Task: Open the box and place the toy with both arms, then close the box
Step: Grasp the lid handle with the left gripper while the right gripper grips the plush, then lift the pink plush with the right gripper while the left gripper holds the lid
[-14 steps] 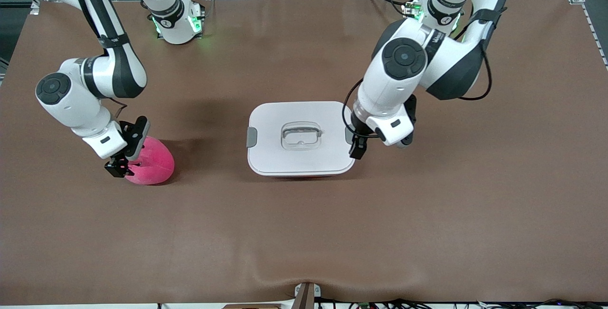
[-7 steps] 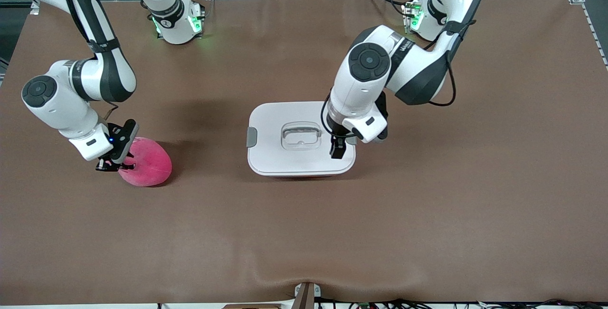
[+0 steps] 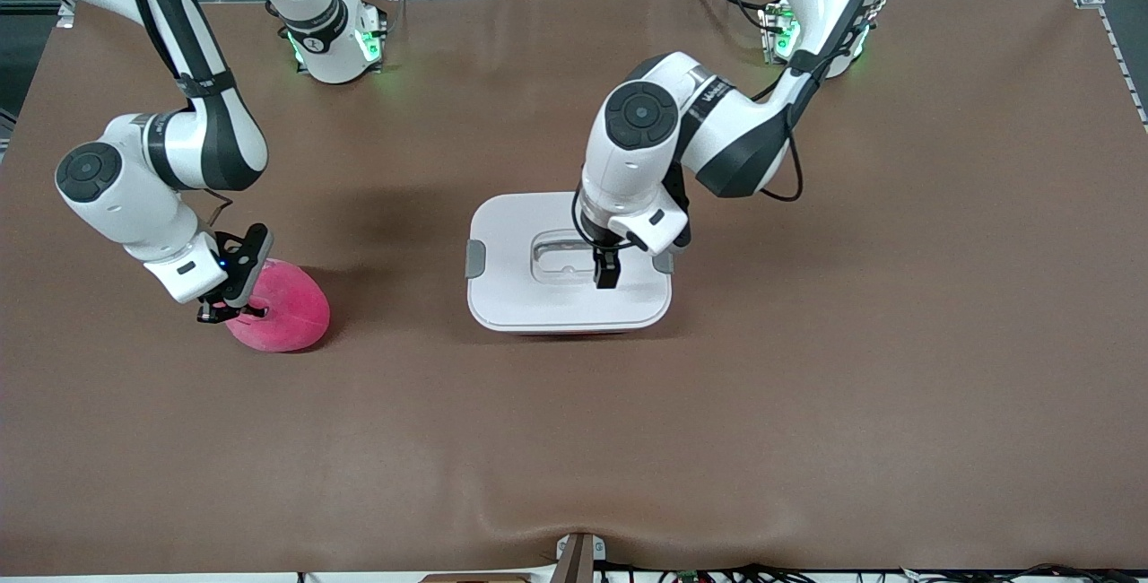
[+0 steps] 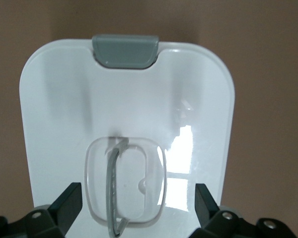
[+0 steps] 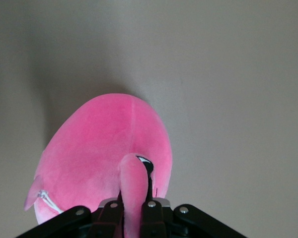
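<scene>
Right fingers (image 5: 131,210) pinching toy (image 5: 99,144), seemingly.

bare mat all around, lid shut on the box

the box (image 3: 569,296) is blocked on top by its clipped white lid (image 4: 64,109); the left gripper (image 3: 606,273) hangs over the handle recess (image 4: 125,181); the toy (image 3: 285,318) lies well apart toward the right arm's end.

- Even, bright light from above; the front view is sharp throughout.
- Soft shadows fall on the table (image 3: 807,386) beside the box (image 3: 569,262) and the toy (image 3: 280,314).
- In the left wrist view, white glare patches shine on the lid (image 4: 129,114).
- In the right wrist view, the table darkens toward the corners.
</scene>
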Tool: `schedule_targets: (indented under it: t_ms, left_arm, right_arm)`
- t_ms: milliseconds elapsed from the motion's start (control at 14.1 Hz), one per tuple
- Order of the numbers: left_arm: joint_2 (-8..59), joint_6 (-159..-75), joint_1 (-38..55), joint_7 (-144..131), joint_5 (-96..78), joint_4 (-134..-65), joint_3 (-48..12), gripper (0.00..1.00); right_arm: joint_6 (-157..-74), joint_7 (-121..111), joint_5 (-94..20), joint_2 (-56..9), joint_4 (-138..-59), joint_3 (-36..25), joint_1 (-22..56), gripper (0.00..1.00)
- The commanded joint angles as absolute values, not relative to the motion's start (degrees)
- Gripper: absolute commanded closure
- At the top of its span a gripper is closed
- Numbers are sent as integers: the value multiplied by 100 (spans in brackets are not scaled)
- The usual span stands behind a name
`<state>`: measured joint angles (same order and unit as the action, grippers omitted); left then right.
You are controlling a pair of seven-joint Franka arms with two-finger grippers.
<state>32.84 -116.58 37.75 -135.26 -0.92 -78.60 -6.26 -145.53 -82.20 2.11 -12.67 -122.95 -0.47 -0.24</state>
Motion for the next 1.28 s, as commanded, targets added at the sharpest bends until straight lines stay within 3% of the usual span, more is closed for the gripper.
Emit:
schedule_targets:
  t_ms: [0,354,779,921,1062,1204]
  left_arm:
    - [3427,-11890,3937,-13946,-18,-7673,-536,0]
    - [3805,-12252,4262,-14168,500,-7682,-536,0]
    - [3788,-12252,4237,-14133,703,-7725,-536,0]
    - [3788,-12243,4210,-14115,712,-7743,-545,14]
    - [3788,-12243,4227,-14115,712,-7743,-536,18]
    - [3788,-12243,4236,-14107,712,-7743,-545,30]
  right_arm:
    - [-14494,-7737,220,-1152,-12313,-44,-61,100]
    - [-13441,-5831,220,-783,-12112,-35,-18,100]
    - [-11674,-3247,220,-730,-11102,-9,0,100]
    - [-11295,-2404,211,-651,-10917,-9,61,100]
    - [-11040,-1691,115,-563,-10837,-9,114,100]
    - [-10646,-1215,-165,-536,-10636,-17,106,100]
